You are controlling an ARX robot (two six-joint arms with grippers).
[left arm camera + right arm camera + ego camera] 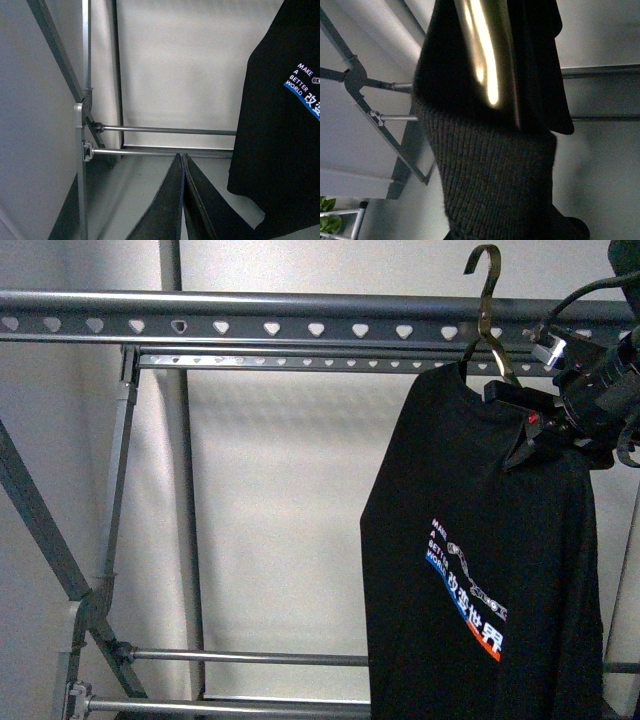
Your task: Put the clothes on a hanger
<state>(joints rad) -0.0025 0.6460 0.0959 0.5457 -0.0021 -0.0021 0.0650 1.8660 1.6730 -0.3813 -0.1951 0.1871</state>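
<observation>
The shirt (pixel 480 570) is running off the bottom of the front view, so its hem and sleeves are going unseen. The right gripper (pixel 530 430) is pressing into the collar; its fingertips are getting lost against the black cloth (black on black). The coat hanger (pixel 487 310) is disappearing under the collar. The rack (pixel 270 328) is running past both edges.

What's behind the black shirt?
Behind the black shirt are the grey rack's heart-holed rail and lower bars, then a pale wall. The cloth hides the rack's right side and most of the coat hanger.
</observation>
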